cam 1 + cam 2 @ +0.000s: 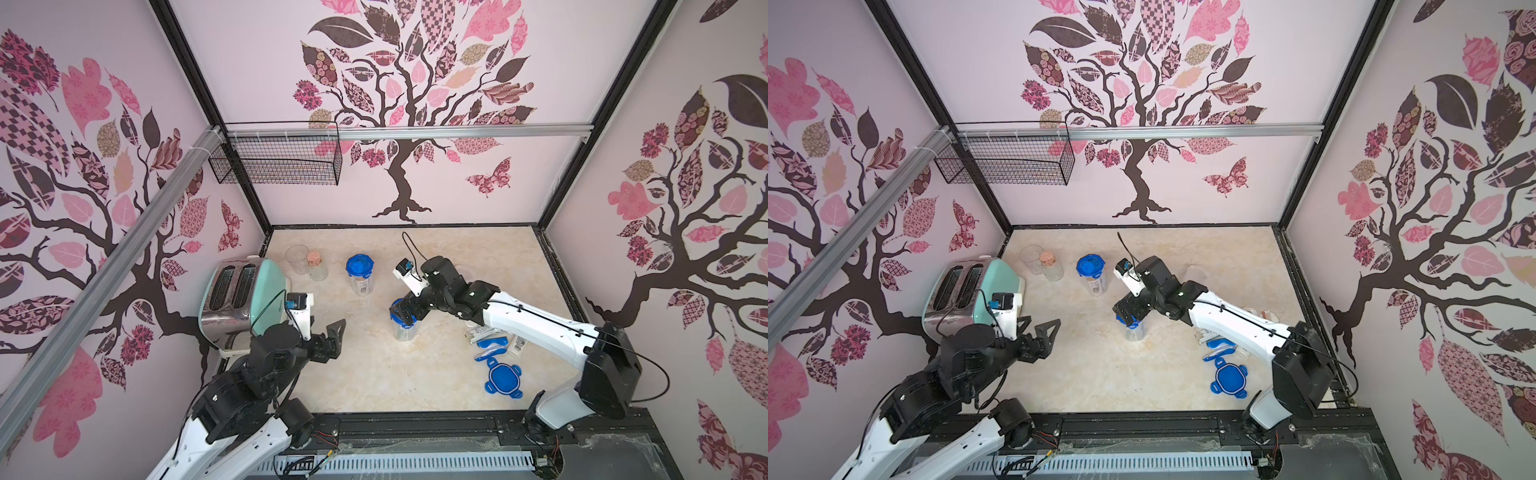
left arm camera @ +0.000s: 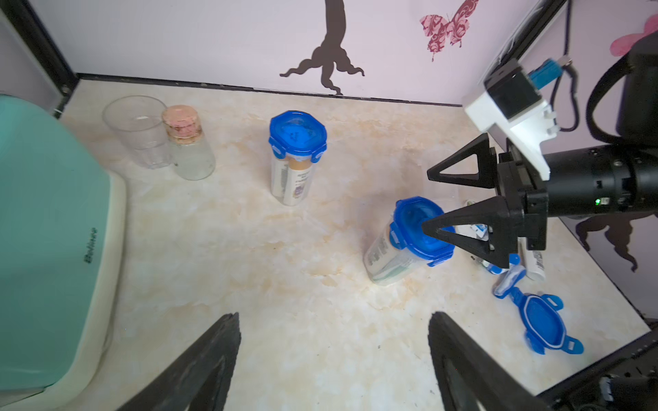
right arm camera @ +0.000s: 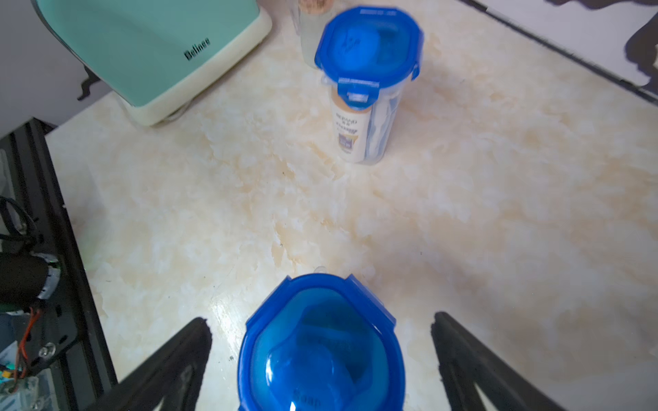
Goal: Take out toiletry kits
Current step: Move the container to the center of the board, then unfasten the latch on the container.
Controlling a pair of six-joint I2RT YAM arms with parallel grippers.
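Over the table (image 1: 374,374), lower left in both top views: left end effector (image 1: 1042,324), spread and empty. At centre, right end effector (image 2: 427,200) spread around a closed canister (image 2: 384,252) lid. Right of centre, loose toiletry kit items (image 1: 492,343) on the table.

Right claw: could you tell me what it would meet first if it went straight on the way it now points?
Most likely the blue lid of the nearer canister: in the right wrist view it sits just ahead, centred in the open right claw. Whether they already touch is unclear.
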